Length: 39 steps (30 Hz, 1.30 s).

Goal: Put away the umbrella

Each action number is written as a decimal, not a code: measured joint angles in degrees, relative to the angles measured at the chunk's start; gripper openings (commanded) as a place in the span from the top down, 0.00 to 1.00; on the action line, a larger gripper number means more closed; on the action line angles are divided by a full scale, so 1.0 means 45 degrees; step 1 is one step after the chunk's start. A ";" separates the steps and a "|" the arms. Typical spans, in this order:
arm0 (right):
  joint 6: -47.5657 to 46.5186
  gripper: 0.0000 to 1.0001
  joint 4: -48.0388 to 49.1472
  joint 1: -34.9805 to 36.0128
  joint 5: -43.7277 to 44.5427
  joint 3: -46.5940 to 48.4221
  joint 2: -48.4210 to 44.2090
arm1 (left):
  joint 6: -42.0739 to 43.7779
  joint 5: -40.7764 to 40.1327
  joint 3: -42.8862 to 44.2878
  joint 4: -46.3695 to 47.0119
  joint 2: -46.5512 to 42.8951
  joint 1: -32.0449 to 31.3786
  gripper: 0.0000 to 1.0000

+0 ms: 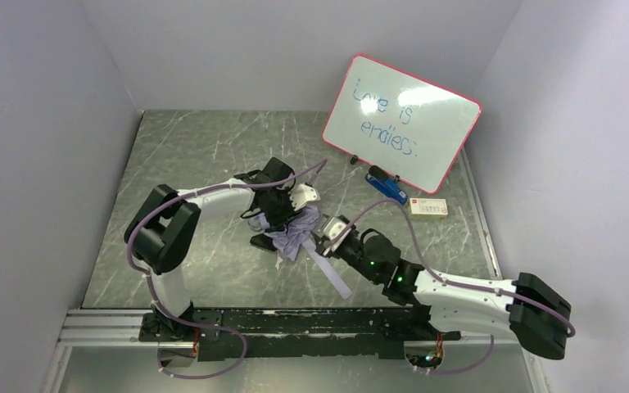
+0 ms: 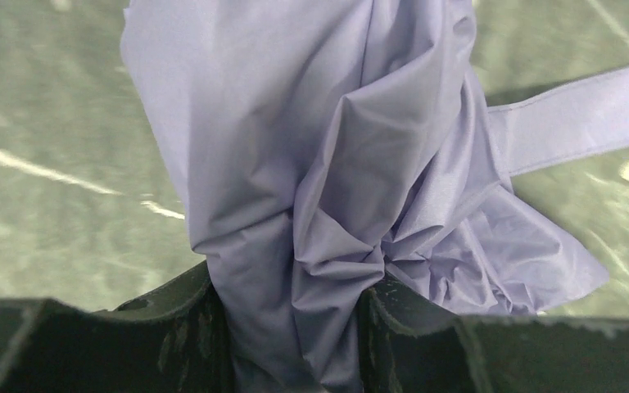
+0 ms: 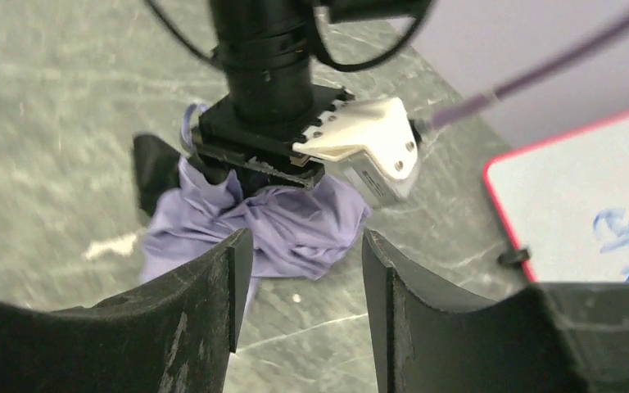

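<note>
The umbrella (image 1: 295,233) lies bunched at the table's middle, lavender fabric with a dark part at its left end and a pale strap (image 1: 330,277) trailing toward the front. My left gripper (image 1: 280,219) is shut on the umbrella's gathered fabric (image 2: 311,205), which fills the left wrist view and passes between the jaws. The strap (image 2: 573,119) runs off to the right there. My right gripper (image 1: 328,237) is open and empty just right of the bundle, its fingers (image 3: 213,303) apart over bare table, facing the fabric (image 3: 287,225) and the left gripper (image 3: 270,147).
A whiteboard (image 1: 400,123) with a pink frame leans at the back right. A blue stapler (image 1: 386,187) and a small white box (image 1: 428,208) lie in front of it. Grey walls close in the marble table (image 1: 205,147).
</note>
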 measured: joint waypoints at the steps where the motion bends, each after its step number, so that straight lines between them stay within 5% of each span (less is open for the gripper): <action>1: 0.0981 0.47 -0.0194 0.0000 0.0476 0.0058 -0.0301 | -0.0117 -0.0311 0.0000 0.0238 0.0000 0.0000 0.95; 10: 0.9889 0.49 -0.5027 -0.0039 0.4333 0.2555 -0.0194 | -0.0656 -0.3541 0.0296 0.2234 0.0525 -0.0126 0.95; 16: 1.3182 0.51 -0.8490 -0.1156 0.4668 0.4240 0.1214 | -0.0622 -0.5659 0.0826 0.2890 0.1209 -0.0733 0.95; 25: 1.5256 0.67 -1.0953 -0.5309 0.2642 0.4770 0.2244 | -0.0393 -0.7766 0.1078 0.3876 0.1889 -0.1452 0.95; 39: 1.5917 0.72 -1.1526 -0.6343 0.0418 0.5008 0.4323 | 0.0821 -1.1089 0.0675 0.5756 0.2618 -0.2832 0.95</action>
